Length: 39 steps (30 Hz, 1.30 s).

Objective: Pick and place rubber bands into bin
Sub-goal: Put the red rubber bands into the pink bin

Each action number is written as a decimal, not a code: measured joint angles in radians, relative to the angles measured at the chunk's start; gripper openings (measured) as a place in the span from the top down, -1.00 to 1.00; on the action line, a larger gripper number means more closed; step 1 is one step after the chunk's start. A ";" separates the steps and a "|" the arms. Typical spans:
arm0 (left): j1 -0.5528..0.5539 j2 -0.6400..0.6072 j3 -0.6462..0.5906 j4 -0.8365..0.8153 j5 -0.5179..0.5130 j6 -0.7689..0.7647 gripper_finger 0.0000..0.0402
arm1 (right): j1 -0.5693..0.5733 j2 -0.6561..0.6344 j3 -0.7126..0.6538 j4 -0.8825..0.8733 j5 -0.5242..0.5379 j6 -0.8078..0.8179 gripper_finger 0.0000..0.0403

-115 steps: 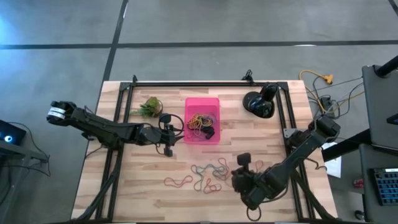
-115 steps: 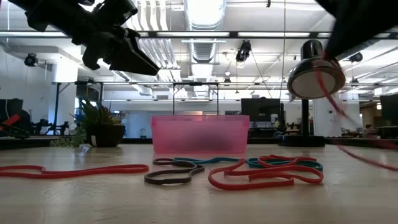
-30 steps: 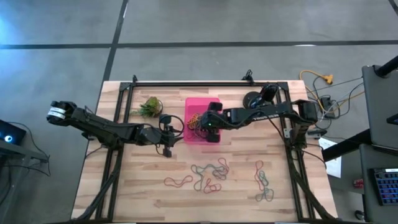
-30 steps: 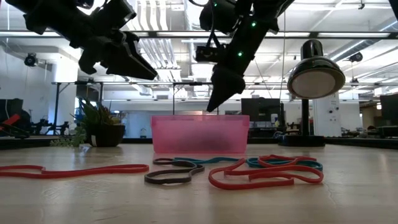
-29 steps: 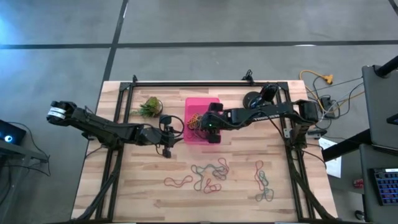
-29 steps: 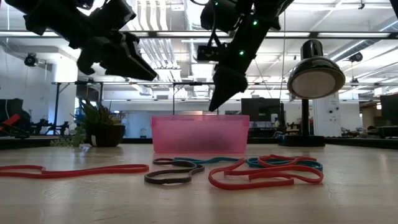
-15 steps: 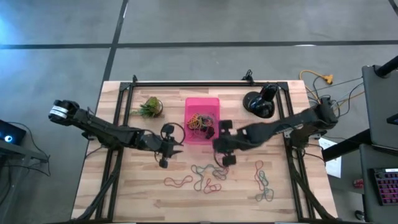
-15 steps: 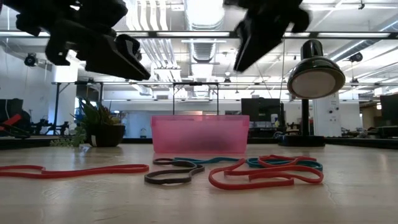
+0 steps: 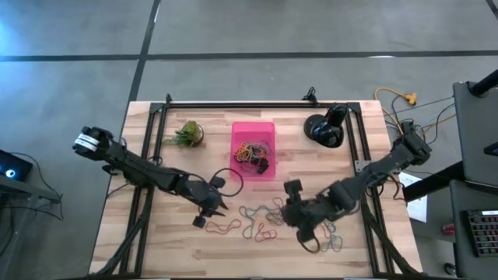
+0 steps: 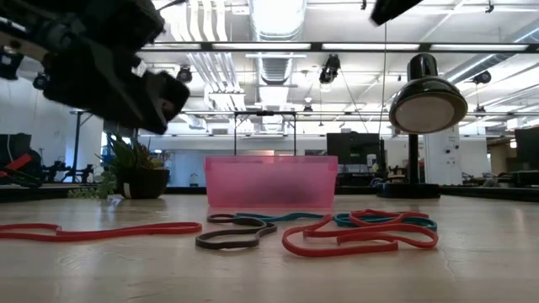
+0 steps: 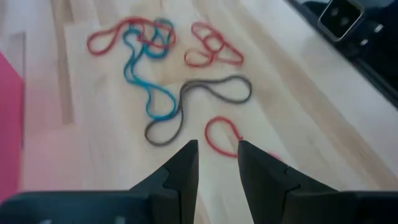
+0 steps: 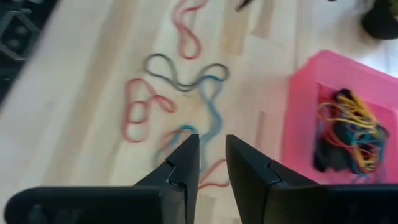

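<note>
The pink bin (image 9: 253, 132) stands at the table's far middle with a heap of rubber bands (image 9: 251, 152) in it. Loose rubber bands (image 9: 261, 219) lie near the front edge, with a red one (image 9: 222, 226) to their left and a tangle (image 9: 328, 233) to their right. My left gripper (image 9: 210, 211) hovers part open just behind the red band, and its wrist view shows a red loop (image 11: 221, 134) beyond the fingers. My right gripper (image 9: 292, 214) hovers part open right of the middle bands (image 12: 180, 74), nothing between its fingers.
A small green plant (image 9: 185, 134) stands left of the bin and a black lamp (image 9: 324, 128) to its right. Black frame rails (image 9: 144, 179) run along the table's left, right and far sides. In the low view the bands (image 10: 337, 231) lie in front of the bin (image 10: 269, 181).
My right gripper has swung from above the bin toward the table's near edge and now hovers beside the loose bands. My left gripper has moved toward the near edge and down, turning toward the red band. The bands on the table lie as before.
</note>
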 joint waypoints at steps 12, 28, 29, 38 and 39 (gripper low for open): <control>-0.092 0.220 0.114 0.086 -0.075 0.065 0.52 | 0.145 0.000 -0.003 0.002 0.153 0.073 0.66; -0.123 0.381 0.383 -0.327 -0.241 0.048 0.52 | 0.228 0.001 -0.050 0.008 0.237 0.173 0.68; -0.123 0.391 0.394 -0.339 -0.242 0.042 0.52 | 0.230 0.001 -0.056 0.009 0.237 0.181 0.68; -0.122 0.410 0.420 -0.381 -0.241 -0.010 0.52 | 0.240 0.002 -0.102 0.052 0.236 0.188 0.71; -0.122 0.410 0.420 -0.390 -0.239 -0.021 0.52 | 0.241 0.002 -0.104 0.055 0.236 0.188 0.71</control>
